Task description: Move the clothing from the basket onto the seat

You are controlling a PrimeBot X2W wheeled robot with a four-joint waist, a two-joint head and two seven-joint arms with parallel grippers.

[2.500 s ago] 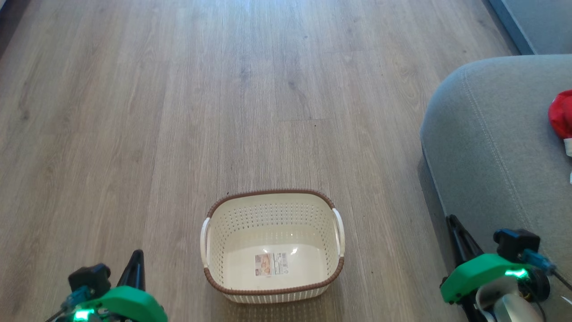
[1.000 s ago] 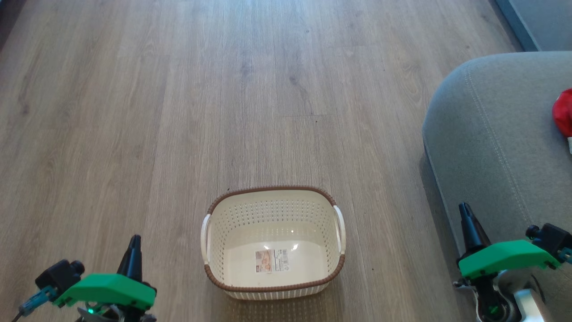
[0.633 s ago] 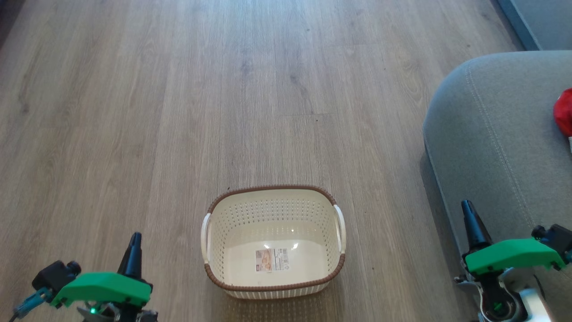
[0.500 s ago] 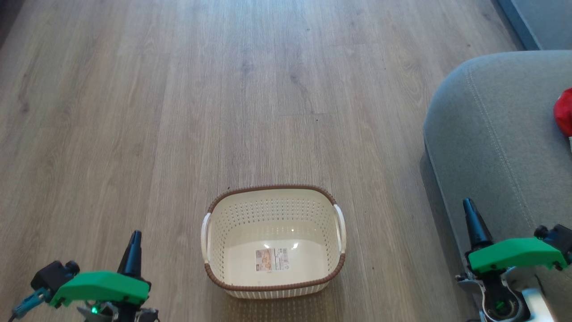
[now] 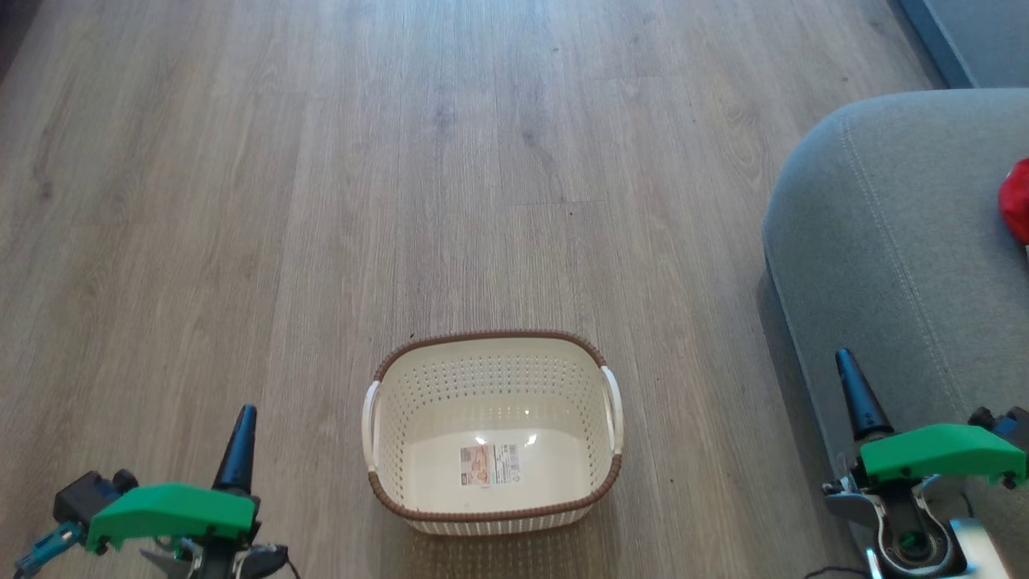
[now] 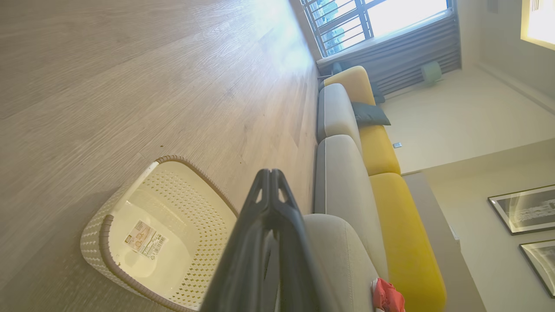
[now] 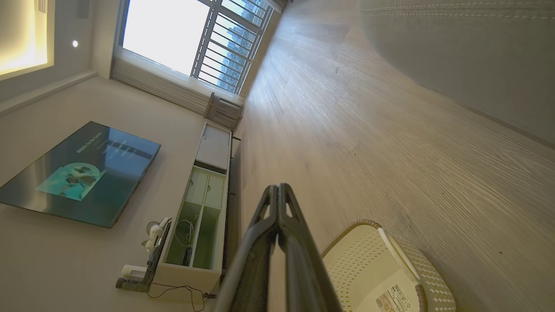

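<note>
The cream basket [image 5: 492, 370] with a brown rim stands on the wood floor, with just a paper label on its bottom; it shows too in the left wrist view [image 6: 190, 190] and the right wrist view [image 7: 381, 255]. The red clothing [image 5: 1017, 199] lies on the grey seat [image 5: 876, 241] at the right edge, also seen from the left wrist [image 6: 387, 297]. My left gripper [image 5: 243, 418] is shut, left of the basket. My right gripper [image 5: 849, 366] is shut, beside the seat's front corner. Both hold nothing.
Wood floor [image 5: 402, 161] stretches ahead and to the left. A sofa row with grey and yellow cushions [image 6: 377, 147] runs toward a window. A TV [image 7: 78, 173] and a low cabinet [image 7: 204, 203] stand along the opposite wall.
Both grippers have turned and shifted slightly outward and up the head view. The camera has drifted a little. The basket and the clothing stay where they were.
</note>
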